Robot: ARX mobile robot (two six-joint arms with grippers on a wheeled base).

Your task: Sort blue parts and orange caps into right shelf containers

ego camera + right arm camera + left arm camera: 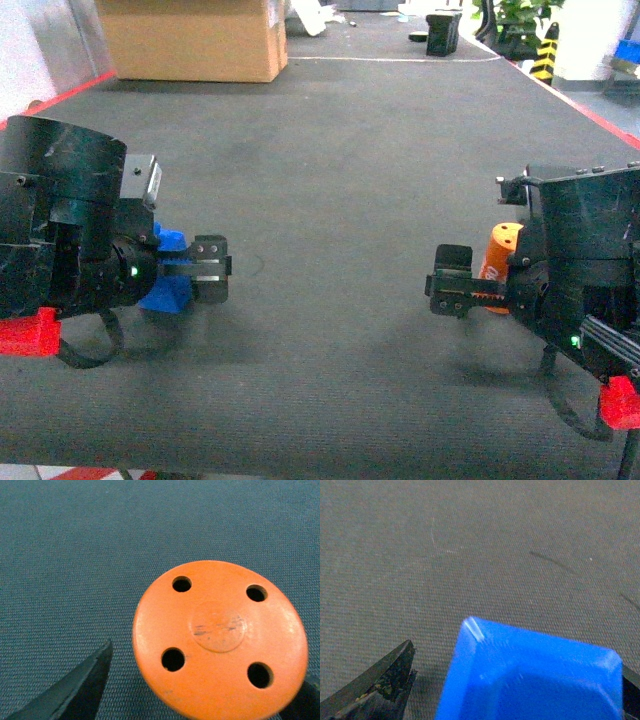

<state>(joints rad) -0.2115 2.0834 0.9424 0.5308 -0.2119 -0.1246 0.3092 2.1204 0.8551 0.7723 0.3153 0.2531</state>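
My left gripper [212, 268] is open around a blue part [165, 290], a hollow angular piece on the dark carpet. In the left wrist view the blue part [530, 675] fills the lower frame; one black finger [385, 680] shows a small gap beside it. My right gripper [452, 282] is closing on an orange cap [497, 255], which stands upright in the jaws. The right wrist view shows the orange cap [220, 640] as a round face with several holes, and a dark fingertip [85, 685] at its left. The right shelf containers are out of view.
Dark carpet [330, 180] stretches ahead, edged by red lines. A large cardboard box [190, 40] stands at the far left. A black object [443, 30], a yellow-black post [543, 50] and a plant [515, 15] are at the far right.
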